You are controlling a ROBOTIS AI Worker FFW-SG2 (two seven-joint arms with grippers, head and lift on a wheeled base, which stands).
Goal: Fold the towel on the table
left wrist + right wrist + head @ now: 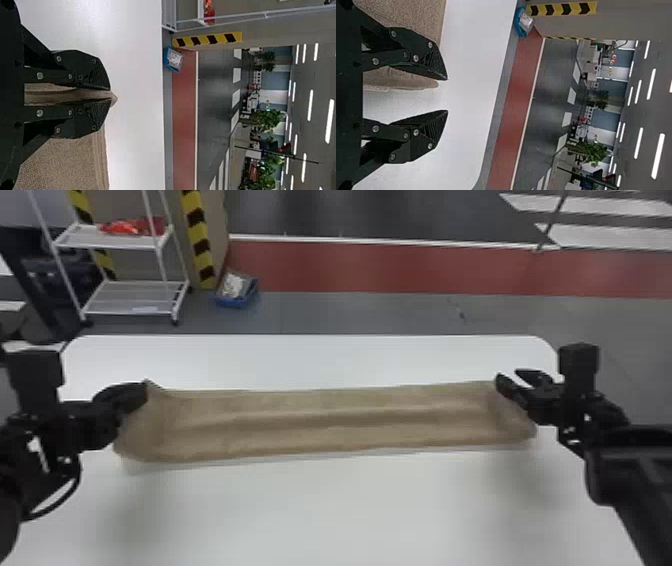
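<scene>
The white table (330, 510) bears a towel (325, 430) — left pincer (142, 392) clamping its end.

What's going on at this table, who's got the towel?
The robot is partway into folding, by the look of it. Its left claw is closed on the far corner at the left end of the towel, which stretches left to right as a long, narrow band over the white table. The right claw is open at the towel's right end, one finger over the cloth, with no grip on it. The fold isn't finished.
</scene>
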